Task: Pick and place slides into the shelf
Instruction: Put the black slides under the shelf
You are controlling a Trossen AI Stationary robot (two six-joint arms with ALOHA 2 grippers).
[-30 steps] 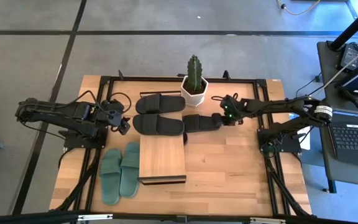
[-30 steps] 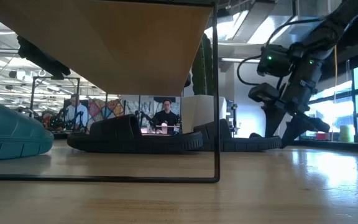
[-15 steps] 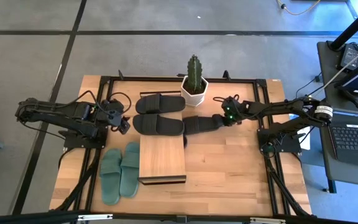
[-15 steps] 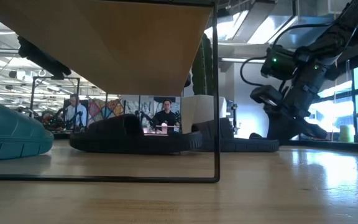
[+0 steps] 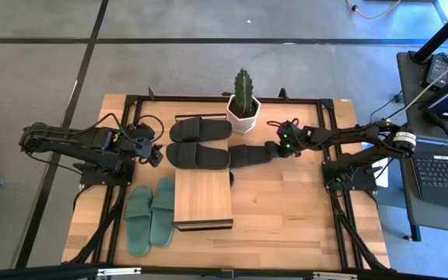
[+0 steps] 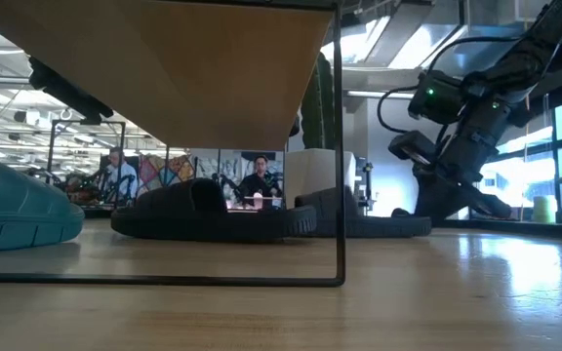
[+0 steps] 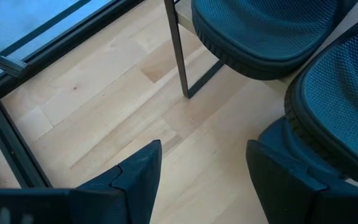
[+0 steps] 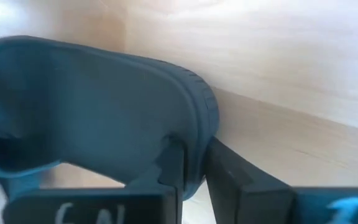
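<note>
My right gripper (image 5: 273,149) is shut on a black slide (image 5: 249,155) that lies sole-down on the table, right of the shelf's far end. The shelf (image 5: 203,199), a wooden plank on a thin black frame, stands mid-table. Two more black slides (image 5: 201,129) (image 5: 198,155) lie side by side on its far end. The green pair (image 5: 150,215) lies flat to the shelf's left. My left gripper (image 5: 155,159) hangs open above the table near the green pair and touches nothing; the left wrist view shows its fingers apart (image 7: 204,180) above bare wood. My right gripper pinches the raised rim at the black slide's right-hand end (image 8: 196,140) between its two fingers, one finger (image 8: 171,163) on the footbed side and one (image 8: 227,175) outside the sole's edge. The fingers slant down from the table's right, along the slide. The slide rests flat on the table (image 6: 359,224).
A potted cactus (image 5: 243,99) stands at the far edge, just behind the held slide. Black frame rails (image 5: 327,132) run around the tabletop. Bare wood lies right of the shelf (image 5: 286,210). People show in the room behind in the low view.
My right gripper has shut on the right end of the black slide and tipped a little more downward. The slide has slid slightly toward the table's left, staying flat on the wood.
</note>
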